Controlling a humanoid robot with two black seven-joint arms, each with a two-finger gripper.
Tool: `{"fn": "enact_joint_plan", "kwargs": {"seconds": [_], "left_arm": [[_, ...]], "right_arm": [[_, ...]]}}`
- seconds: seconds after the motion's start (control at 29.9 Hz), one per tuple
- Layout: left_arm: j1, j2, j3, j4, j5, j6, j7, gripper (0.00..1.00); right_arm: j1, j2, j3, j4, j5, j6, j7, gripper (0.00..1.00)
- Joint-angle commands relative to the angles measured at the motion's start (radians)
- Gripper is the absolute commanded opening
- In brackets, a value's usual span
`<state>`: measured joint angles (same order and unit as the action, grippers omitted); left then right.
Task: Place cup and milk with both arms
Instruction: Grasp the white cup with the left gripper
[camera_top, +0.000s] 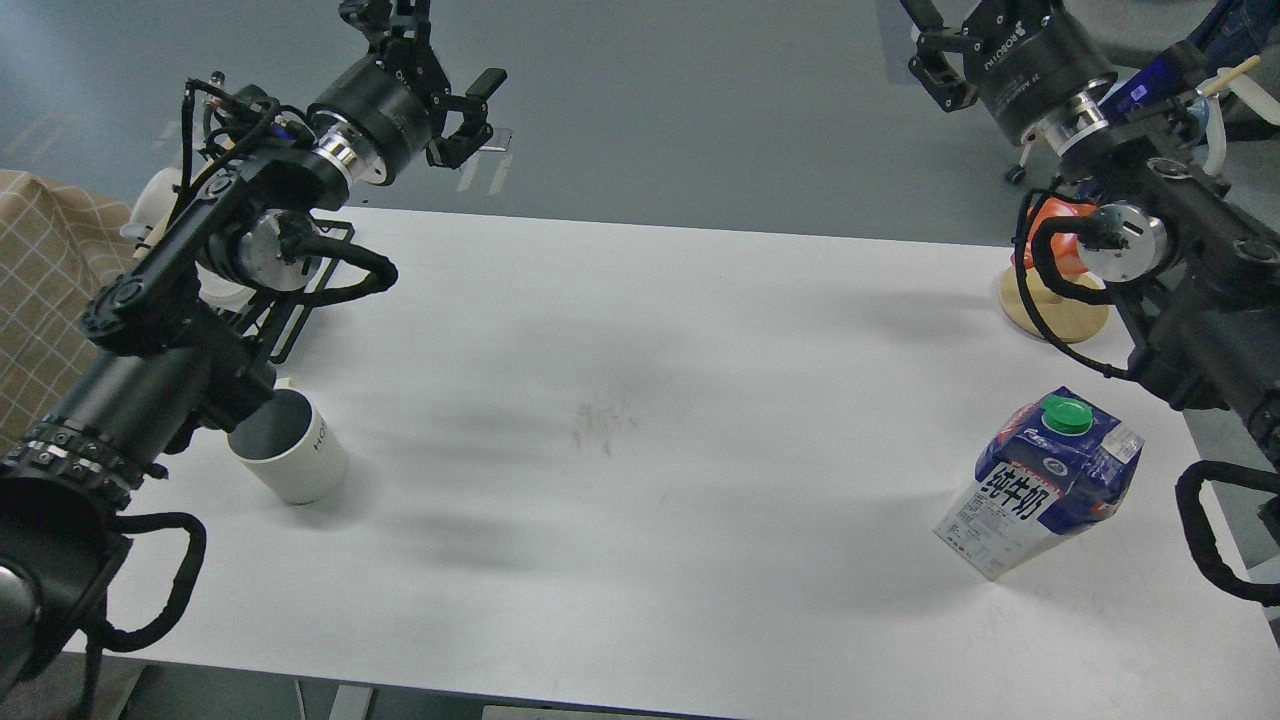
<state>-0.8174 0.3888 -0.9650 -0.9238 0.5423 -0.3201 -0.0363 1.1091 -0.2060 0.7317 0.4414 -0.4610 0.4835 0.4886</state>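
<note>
The cup (290, 462), a white mug with a dark grey inside, stands upright on the white table (640, 400) at the left, partly behind my left forearm. The milk (1045, 482), a blue and white carton with a green cap, stands at the right near the table's edge. My left gripper (430, 50) is open and empty, high above the table's far left edge, far from the cup. My right gripper (935, 45) is at the top right, high above and well away from the milk. One finger is splayed out; the view's top edge cuts off the other.
An orange-red mug (1055, 235) sits on a round wooden base (1055, 305) at the far right, behind my right arm. White mugs (160, 205) and a black rack (300, 310) are at the far left. A chequered cloth (40, 290) lies left of the table.
</note>
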Motion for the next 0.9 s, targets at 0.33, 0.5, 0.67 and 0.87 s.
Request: {"fn": "enact_joint_plan", "kwargs": {"seconds": [0.33,0.5,0.67,0.87], "left_arm": [[0.05,0.527,0.123,-0.417,0.415,-0.169,0.01,0.99],[0.148,0.772,0.135,-0.57,0.429,-0.169,0.01,0.99],[0.233,0.95,0.17,-0.65,0.501,-0.169,-0.007,0.99],[0.239,1.05,0.316,-0.696,0.567,-0.169,-0.05,0.99]], "right_arm": [[0.002,-0.001,-0.006,0.042,-0.001,-0.003,0.0,1.0],[-0.003,-0.009,-0.009,0.057,-0.002,-0.003,0.0,1.0],[-0.015,-0.027,-0.012,0.1,-0.002,-0.003,0.0,1.0],[-0.028,-0.03,-0.015,0.126,-0.007,-0.005,0.0,1.0]]}}
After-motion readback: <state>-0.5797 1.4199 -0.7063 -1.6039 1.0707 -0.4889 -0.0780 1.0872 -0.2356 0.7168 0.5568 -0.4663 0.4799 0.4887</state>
